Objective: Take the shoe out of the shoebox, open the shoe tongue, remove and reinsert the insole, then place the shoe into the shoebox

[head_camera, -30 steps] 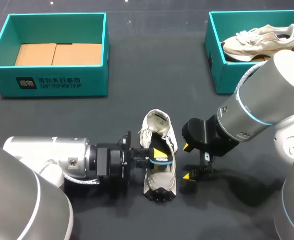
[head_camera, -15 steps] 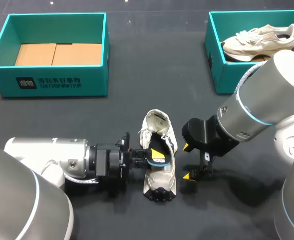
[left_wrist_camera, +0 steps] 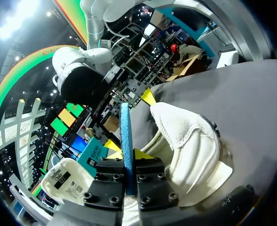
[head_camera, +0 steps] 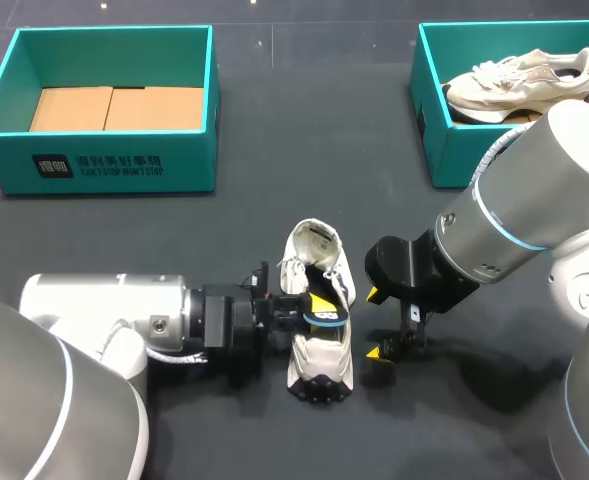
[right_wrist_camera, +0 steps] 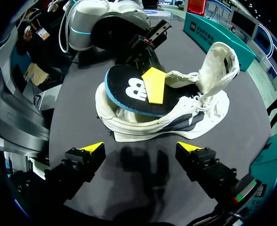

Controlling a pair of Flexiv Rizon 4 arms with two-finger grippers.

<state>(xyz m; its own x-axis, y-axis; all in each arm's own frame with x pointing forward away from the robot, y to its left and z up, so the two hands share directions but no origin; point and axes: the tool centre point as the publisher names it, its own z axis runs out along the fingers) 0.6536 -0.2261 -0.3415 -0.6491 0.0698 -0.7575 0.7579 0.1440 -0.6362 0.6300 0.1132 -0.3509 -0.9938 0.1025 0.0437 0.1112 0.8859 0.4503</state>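
On the dark table (head_camera: 274, 200), near its front edge, our left gripper (left_wrist_camera: 128, 153) pinches the thin, bendy insole (right_wrist_camera: 129, 89) by one edge over the soft shoe (head_camera: 322, 360), while our right gripper (right_wrist_camera: 142, 148) stands wide open.

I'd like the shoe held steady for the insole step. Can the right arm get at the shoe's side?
Probably yes: the right gripper sits open beside the shoe, only bare table between. The left gripper holds the insole from the other side.
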